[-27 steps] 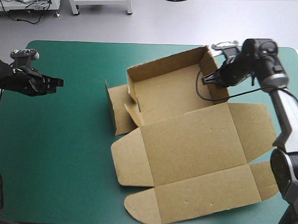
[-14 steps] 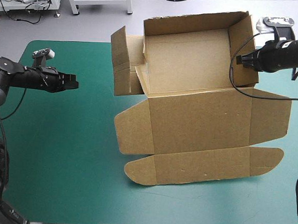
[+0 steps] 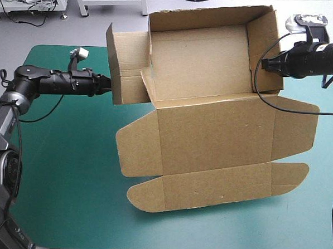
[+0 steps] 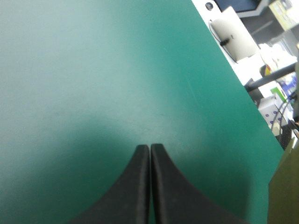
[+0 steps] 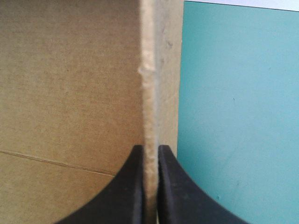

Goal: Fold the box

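Two grippers, both mine, listed from the fingertips outward. Right gripper (image 5: 149,148): black fingers all but closed on the cut edge of one side wall of the box (image 3: 211,121), the board sandwiched between them. Left gripper (image 4: 150,146): fingers pressed together in a point, nothing held; bare teal-green cover (image 4: 93,70) ahead, a sliver of brown board just beside. Box: lifted and tilted above the cover, lid panel and tuck flap hanging nearest, open tray uppermost and farthest. Whether the lowest flap touches the cover, I cannot tell. Left tip lies close against the loose flap at the tray's left end; contact unconfirmed. Handling note, my judgement: hold the right pinch firm and press that flap inward with the closed left tip, slowly and square to its crease, so the hanging lid does not swing.
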You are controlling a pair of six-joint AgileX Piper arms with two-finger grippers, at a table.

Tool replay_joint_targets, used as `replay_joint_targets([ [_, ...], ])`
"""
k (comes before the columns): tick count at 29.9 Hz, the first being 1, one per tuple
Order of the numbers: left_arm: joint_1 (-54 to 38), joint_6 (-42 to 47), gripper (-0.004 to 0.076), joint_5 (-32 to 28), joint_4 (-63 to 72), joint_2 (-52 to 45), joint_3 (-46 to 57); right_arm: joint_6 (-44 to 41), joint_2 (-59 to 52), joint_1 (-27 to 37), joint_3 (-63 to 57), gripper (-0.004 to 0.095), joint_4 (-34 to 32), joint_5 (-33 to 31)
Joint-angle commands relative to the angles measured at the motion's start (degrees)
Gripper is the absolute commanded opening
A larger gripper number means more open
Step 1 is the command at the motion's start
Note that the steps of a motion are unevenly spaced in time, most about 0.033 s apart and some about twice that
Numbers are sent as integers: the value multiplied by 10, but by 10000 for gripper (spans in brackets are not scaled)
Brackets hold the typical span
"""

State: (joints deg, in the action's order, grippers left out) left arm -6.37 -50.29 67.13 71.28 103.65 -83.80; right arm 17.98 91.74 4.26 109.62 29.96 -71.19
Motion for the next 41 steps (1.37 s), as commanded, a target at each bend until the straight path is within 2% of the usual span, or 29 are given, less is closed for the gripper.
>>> replay_joint_targets([
  [1, 39, -30, -3, 12, 83, -27, -14, 1, -28, 3, 14, -23, 35, -5],
  [10, 55, -49, -6, 67, 149, -27, -14, 1, -28, 3, 14, -24, 28, -5],
  [25, 55, -45, -6, 67, 135, -56, -28, -2, -14, 3, 14, -23, -7, -3],
  [41, 55, 1, -6, 67, 150, -75, -28, -7, 7, 3, 14, -23, -23, 6],
])
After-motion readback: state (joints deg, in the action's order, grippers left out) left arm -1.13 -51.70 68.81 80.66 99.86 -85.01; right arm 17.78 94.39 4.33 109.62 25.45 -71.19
